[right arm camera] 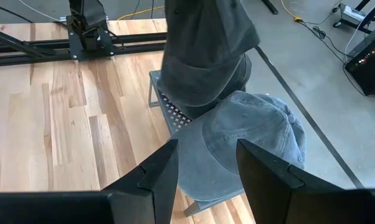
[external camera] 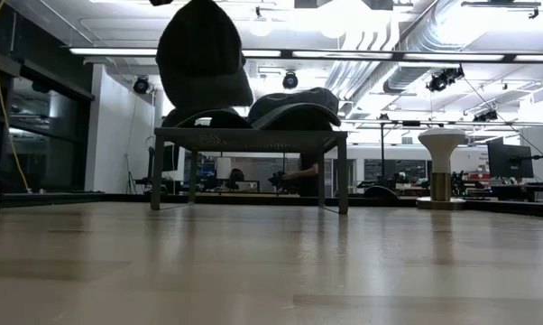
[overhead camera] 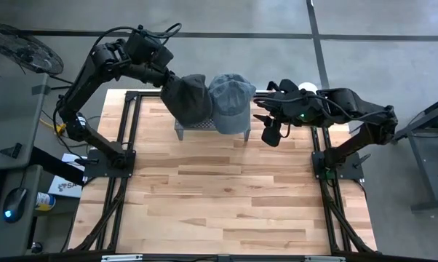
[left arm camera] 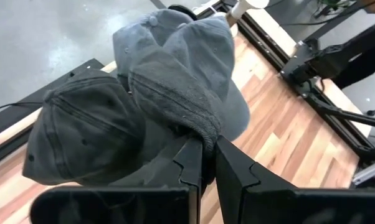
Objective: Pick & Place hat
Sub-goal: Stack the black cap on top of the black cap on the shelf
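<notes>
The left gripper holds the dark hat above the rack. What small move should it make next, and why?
Probably lower a little. The left gripper is shut on the dark hat, which hangs close over the rack and the blue-grey hat. The right gripper waits open beside it.

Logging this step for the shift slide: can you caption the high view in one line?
Left gripper holds a dark grey cap over the grey metal rack, beside a light blue denim cap; right gripper waits open.

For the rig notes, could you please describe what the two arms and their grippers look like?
Both the left arm and right arm are dark, jointed links with black cables looping along them. The left gripper and right gripper have flat, angular black fingers with stepped inner edges.
</notes>
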Available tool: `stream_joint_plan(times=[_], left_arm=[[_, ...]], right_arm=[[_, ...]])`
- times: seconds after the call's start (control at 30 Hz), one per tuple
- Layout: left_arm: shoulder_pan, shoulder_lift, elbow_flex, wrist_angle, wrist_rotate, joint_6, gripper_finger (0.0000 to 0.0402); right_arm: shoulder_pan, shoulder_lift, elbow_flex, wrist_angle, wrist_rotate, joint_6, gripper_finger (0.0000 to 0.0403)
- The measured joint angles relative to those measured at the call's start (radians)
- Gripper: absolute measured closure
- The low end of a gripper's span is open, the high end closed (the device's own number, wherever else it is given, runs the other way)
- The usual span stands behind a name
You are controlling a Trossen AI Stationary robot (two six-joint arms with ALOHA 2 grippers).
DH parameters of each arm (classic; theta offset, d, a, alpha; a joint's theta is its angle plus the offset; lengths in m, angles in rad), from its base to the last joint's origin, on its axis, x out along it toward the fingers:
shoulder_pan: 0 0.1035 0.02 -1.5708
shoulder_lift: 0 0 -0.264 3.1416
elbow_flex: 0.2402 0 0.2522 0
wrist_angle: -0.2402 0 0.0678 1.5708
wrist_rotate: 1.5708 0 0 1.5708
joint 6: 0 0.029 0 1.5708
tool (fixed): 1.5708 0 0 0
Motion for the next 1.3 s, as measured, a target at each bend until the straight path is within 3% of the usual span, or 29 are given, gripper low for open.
stream_joint_plan(times=[0.3,0.73,1.3], left_arm=[[0.028,0.043,0.0,-0.02,0.024,0.036,0.0384],[0.027,0.107,0.0,-0.052,-0.138,0.082,0.0384],[0.025,0.189,0.0,-0.02,-0.2,0.222,0.0384]], right_arm=[[0.0,0.0,0.0,0.0,-0.001,0.004,0.0249],[0.0,0.0,0.0,0.001,0.019,0.006,0.0249],[0.0,0.0,0.0,0.001,0.045,0.026,0.0249]])
